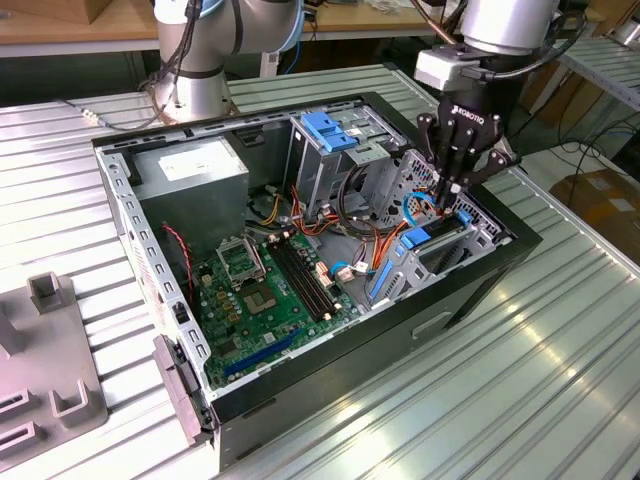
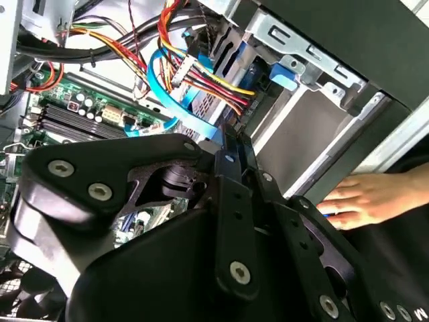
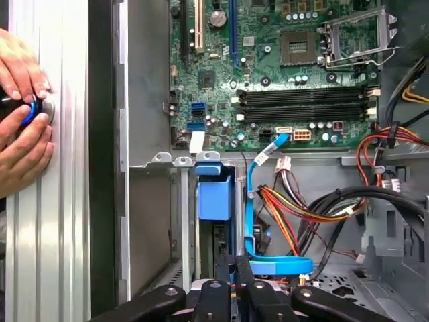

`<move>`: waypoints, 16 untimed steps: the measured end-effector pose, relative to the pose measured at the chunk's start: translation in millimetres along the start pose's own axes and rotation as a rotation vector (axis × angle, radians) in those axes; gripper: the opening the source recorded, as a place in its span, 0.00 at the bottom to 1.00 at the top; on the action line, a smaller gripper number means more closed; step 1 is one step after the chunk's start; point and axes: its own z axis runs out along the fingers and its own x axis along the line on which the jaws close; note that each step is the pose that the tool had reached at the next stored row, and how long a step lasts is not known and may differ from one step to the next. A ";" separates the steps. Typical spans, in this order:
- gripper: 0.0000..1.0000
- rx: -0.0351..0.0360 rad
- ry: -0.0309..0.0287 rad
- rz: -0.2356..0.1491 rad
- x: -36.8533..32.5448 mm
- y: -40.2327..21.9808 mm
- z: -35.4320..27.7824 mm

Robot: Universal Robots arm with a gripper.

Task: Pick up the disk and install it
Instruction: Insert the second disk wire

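Observation:
The disk, a grey drive in a blue carrier, stands on edge in the bay slot at the open computer case's corner on the exterior view's right. My gripper hangs straight above it, fingers pressed together on its upper edge. In the first wrist view the blue carrier runs down the narrow slot to the shut gripper. In the second wrist view the gripper meets at the disk's edge, beside bundled cables.
The motherboard lies in the case floor, with a grey power-supply box and a blue-topped metal cage behind. Loose cables crowd the bay. A person's hands rest on the ribbed table beside the case. A grey fixture sits at the exterior view's left.

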 end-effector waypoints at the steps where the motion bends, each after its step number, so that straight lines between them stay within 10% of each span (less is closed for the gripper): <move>1: 0.16 0.0193 -0.0264 -0.007 10.0 4.9 5.8; 2: 0.16 0.0445 -0.0346 -0.010 11.1 10.5 7.9; 5: 0.16 0.0687 -0.0348 -0.009 11.2 13.9 8.1; 16: 0.16 0.1305 -0.0376 -0.013 11.1 25.4 10.9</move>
